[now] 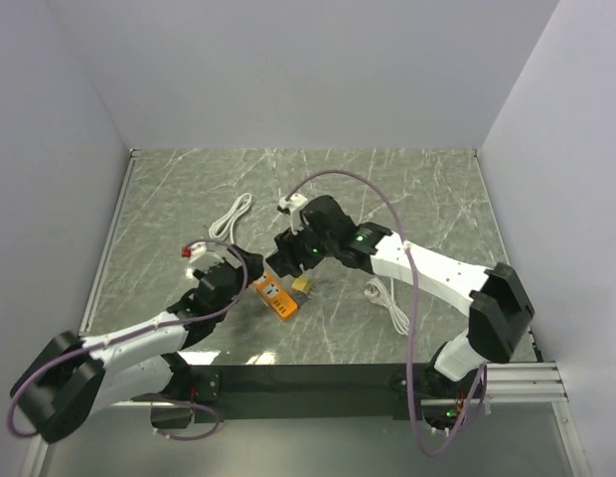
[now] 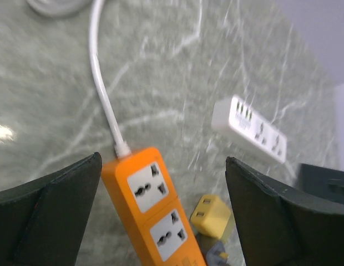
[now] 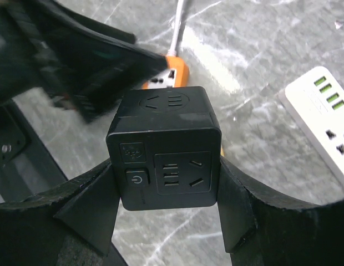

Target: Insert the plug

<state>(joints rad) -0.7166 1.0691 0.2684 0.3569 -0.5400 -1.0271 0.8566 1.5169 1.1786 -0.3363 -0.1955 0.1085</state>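
An orange power strip [image 2: 155, 213] [image 1: 275, 298] lies flat on the marble table with two sockets facing up. My left gripper [image 2: 162, 166] [image 1: 250, 276] hangs open just above it, its fingers astride the cable end and touching nothing. A small yellow plug [image 2: 212, 213] [image 1: 302, 286] lies on the table beside the strip, with a grey pronged piece [image 2: 216, 256] under it. My right gripper [image 3: 165, 183] [image 1: 291, 256] is shut on a black cube socket [image 3: 165, 147], held off the table with its outlet and power button facing the camera.
A white power strip [image 3: 322, 119] [image 2: 249, 128] lies beyond the orange one. White cables [image 1: 231, 214] [image 1: 387, 303] trail over the table, and one [image 2: 105, 94] runs into the orange strip. The left arm [image 3: 77, 61] sits close to the black cube. Walls enclose the table.
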